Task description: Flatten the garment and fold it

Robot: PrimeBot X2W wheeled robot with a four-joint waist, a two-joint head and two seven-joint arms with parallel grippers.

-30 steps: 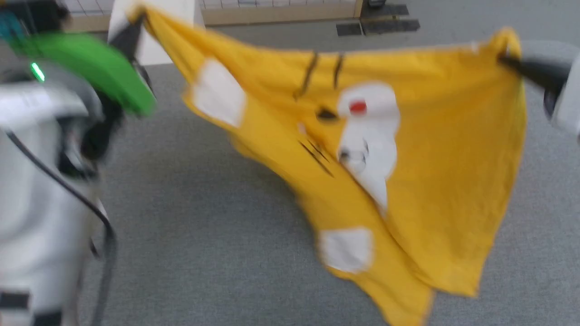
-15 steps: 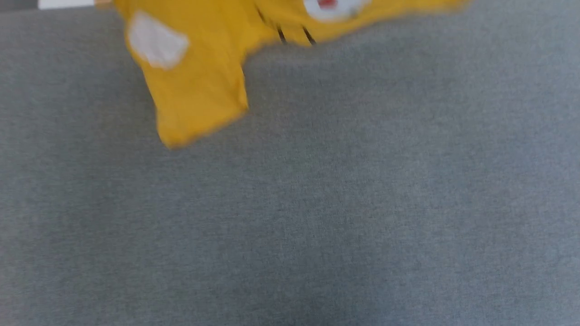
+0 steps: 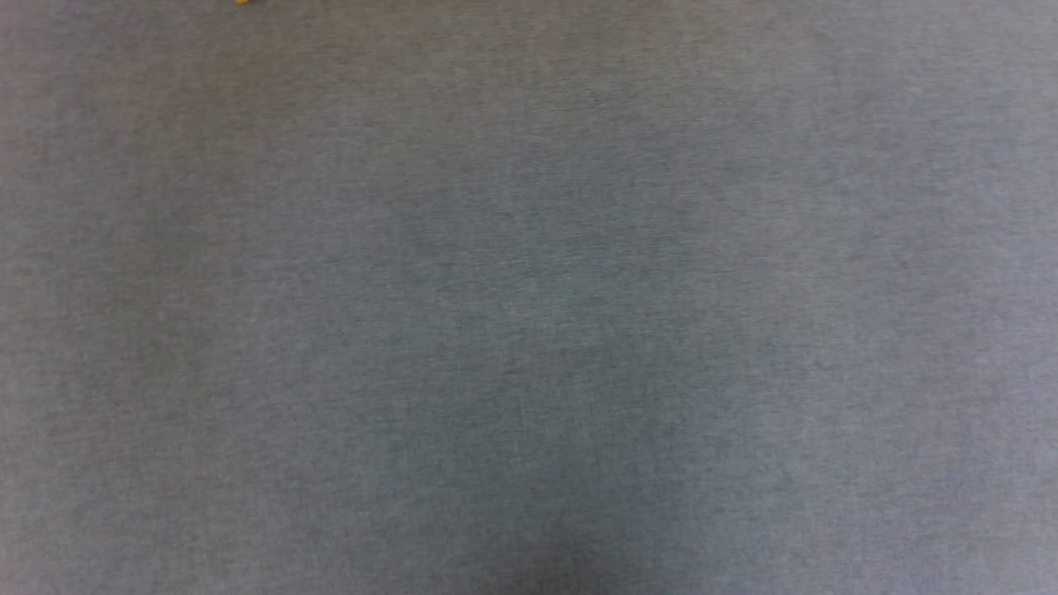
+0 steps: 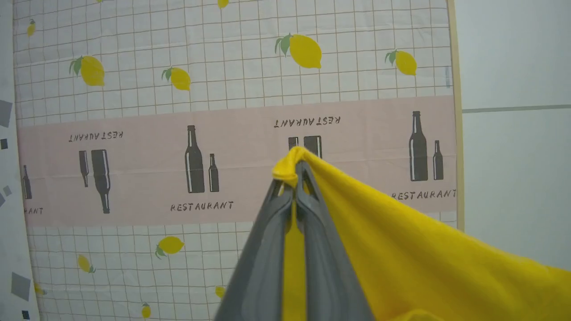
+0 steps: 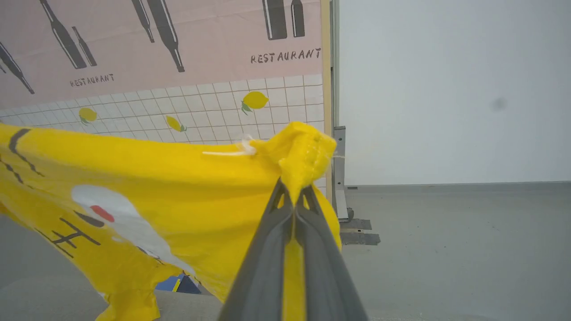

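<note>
Held aloft by 2 corners, 1 in each gripper.

Along the left gripper [image 4: 293, 178]: both dark fingers [image 4: 265, 249] pressed together, nipping a folded corner of the yellow T-shirt [image 4: 401, 254], with cloth capping the tips and draping down and away to the right. Behind, as a backdrop, a gridded lemon-print curtain [image 4: 232, 67] with a pink band [image 4: 147, 178] of black bottles and the word RESTAURANT. Further right, a plain pale wall [image 4: 513, 53].

Along the right gripper [image 5: 293, 191]: squeezed just as tight, gripping a bunched, stitched hem corner, with the shirt stretching off to the left, fairly taut along its top edge. Printed on that spread: a white oval [image 5: 120, 223] with 1 red dot [image 5: 102, 213], plus short black stripes [image 5: 18, 142]. Under the shirt's lower edge, a glimpse of something blue [image 5: 176, 283], too hidden to name. To the right, grey floor [image 5: 468, 245] below the pale wall.

From the head: blurred grey surface [image 3: 529, 330], with a mere speck of yellow [image 3: 241, 2] at the far edge, left of centre.
</note>
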